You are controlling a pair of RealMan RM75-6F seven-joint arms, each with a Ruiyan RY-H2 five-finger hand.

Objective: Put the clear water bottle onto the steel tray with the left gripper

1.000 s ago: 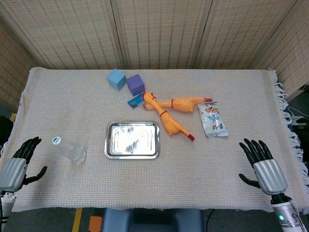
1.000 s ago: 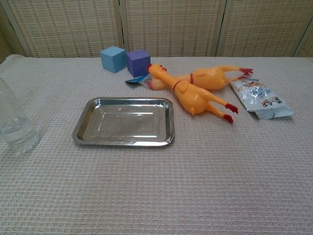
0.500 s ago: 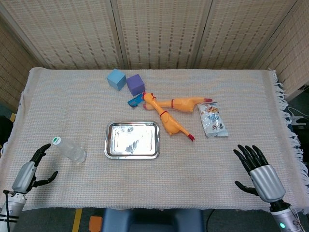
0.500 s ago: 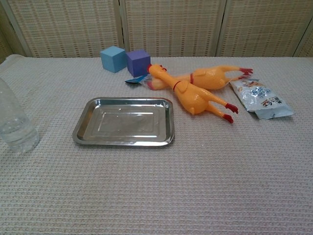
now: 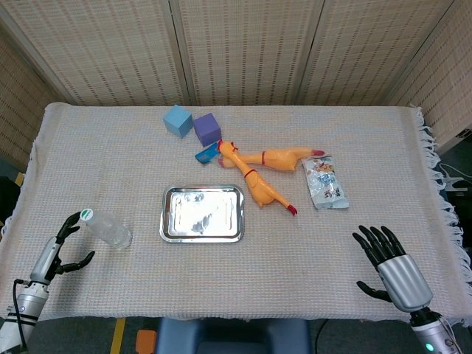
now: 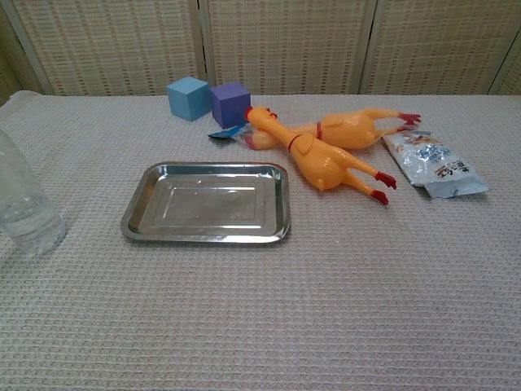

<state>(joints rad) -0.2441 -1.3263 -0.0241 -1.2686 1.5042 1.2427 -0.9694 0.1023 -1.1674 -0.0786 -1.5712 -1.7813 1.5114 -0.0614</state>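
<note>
The clear water bottle [image 6: 23, 208] is cut by the left edge of the chest view, so its cap and the side facing the left hand [image 5: 60, 247] lie outside that picture. Neither hand appears in the chest view. In the head view, whether the left hand's fingertips [image 5: 72, 219] touch the bottle's cap or sit just beside it is too small to tell. The right hand [image 5: 391, 265] is cut off below its wrist by the bottom edge. A small blue item [image 5: 207, 154] is partly hidden under the yellow rubber chickens [image 5: 258, 184]; what it is cannot be made out.
</note>
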